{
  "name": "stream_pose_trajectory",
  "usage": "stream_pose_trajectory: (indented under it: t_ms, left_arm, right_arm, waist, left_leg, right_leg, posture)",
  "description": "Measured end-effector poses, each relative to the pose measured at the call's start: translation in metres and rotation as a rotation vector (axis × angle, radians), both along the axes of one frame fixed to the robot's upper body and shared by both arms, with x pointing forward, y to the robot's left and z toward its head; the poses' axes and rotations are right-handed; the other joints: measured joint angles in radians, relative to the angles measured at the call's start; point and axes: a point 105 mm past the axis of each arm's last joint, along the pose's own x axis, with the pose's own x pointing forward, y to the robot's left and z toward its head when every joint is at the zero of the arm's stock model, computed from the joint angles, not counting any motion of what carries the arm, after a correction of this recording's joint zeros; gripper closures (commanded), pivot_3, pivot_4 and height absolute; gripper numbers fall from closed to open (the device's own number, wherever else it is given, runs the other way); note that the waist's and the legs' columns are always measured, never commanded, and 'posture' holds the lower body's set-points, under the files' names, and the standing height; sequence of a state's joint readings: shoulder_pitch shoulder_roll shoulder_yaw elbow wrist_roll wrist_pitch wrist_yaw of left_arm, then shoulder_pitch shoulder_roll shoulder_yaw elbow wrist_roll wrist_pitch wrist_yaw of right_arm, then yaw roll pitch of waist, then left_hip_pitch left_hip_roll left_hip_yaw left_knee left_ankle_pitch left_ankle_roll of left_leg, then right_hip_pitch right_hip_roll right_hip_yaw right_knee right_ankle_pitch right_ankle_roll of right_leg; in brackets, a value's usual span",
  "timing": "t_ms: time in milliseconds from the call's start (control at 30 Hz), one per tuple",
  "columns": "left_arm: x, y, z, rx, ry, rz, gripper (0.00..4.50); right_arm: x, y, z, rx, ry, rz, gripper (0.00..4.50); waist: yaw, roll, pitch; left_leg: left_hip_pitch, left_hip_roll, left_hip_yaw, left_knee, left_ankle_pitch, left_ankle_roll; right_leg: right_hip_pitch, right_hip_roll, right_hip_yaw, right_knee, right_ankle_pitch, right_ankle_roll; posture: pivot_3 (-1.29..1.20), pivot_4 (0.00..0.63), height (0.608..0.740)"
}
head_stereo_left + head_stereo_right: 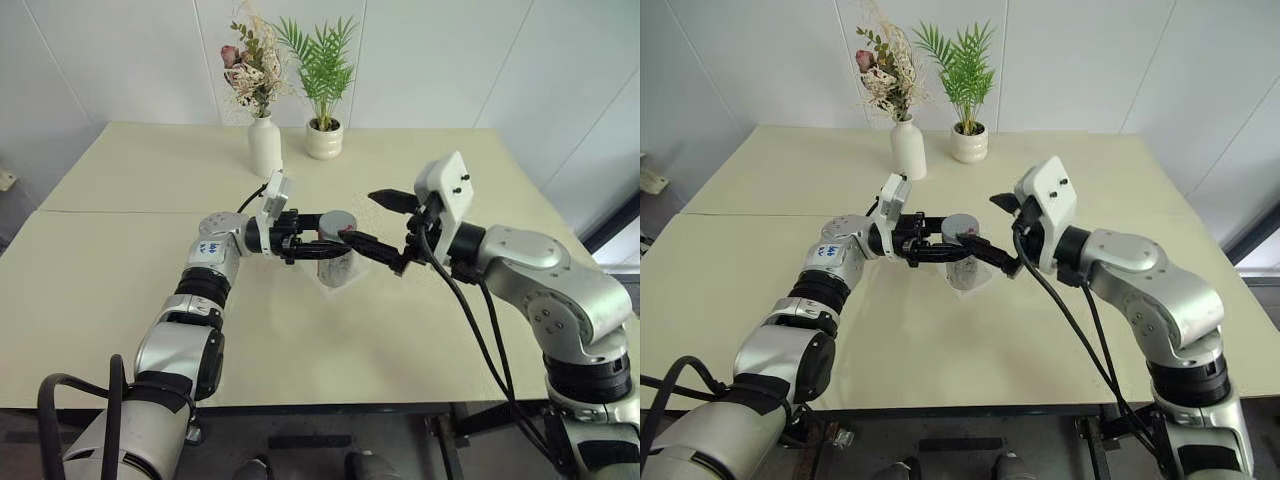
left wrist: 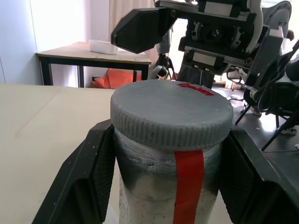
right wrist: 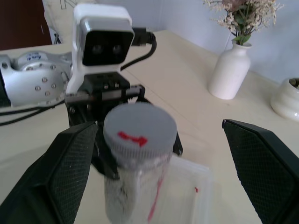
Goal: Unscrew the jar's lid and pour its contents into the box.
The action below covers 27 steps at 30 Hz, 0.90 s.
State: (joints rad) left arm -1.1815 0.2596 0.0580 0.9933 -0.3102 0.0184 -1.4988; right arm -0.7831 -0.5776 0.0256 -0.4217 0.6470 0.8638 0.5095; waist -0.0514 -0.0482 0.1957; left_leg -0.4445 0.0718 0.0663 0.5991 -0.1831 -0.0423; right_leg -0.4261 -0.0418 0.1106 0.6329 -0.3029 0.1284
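The jar (image 2: 163, 186), clear with a red label strip down its side, stands upright above the box (image 3: 196, 186), clamped just under its cap. The lid (image 3: 139, 132), a ribbed grey disc bearing a red mark, is still screwed on. The box, shallow clear plastic, rests on the desk (image 1: 120, 260).

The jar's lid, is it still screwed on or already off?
Still on. The grey lid sits flat on top of the jar, its ribbed rim wrapping the neck.
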Motion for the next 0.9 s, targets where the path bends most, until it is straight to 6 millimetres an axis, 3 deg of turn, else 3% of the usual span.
stream_pose_trajectory:
  t_ms: [200, 900]
  left_arm:
    - [0.000, -0.004, 0.000, -0.007, -0.004, 0.004, 1.89]
    - [0.011, -0.006, 0.001, -0.026, 0.017, 0.095, 1.89]
  right_arm:
    - [0.011, 0.009, -0.012, -0.017, 0.046, -0.040, 0.00]
    - [0.024, 0.025, -0.010, 0.043, 0.023, -0.239, 0.00]
  waist:
    - [-0.001, 0.000, 0.000]
    - [-0.003, 0.000, 0.000]
  left_leg:
    - [-0.001, 0.000, 0.000, 0.003, 0.000, 0.000]
    - [-0.001, 0.001, 0.000, 0.007, 0.000, 0.000]
  right_leg:
    - [-0.001, 0.000, 0.000, 0.004, 0.000, 0.000]
    - [-0.002, 0.001, 0.001, 0.008, 0.000, 0.000]
  posture:
    - [0.00, 0.150, 0.740]
    - [0.00, 0.150, 0.740]
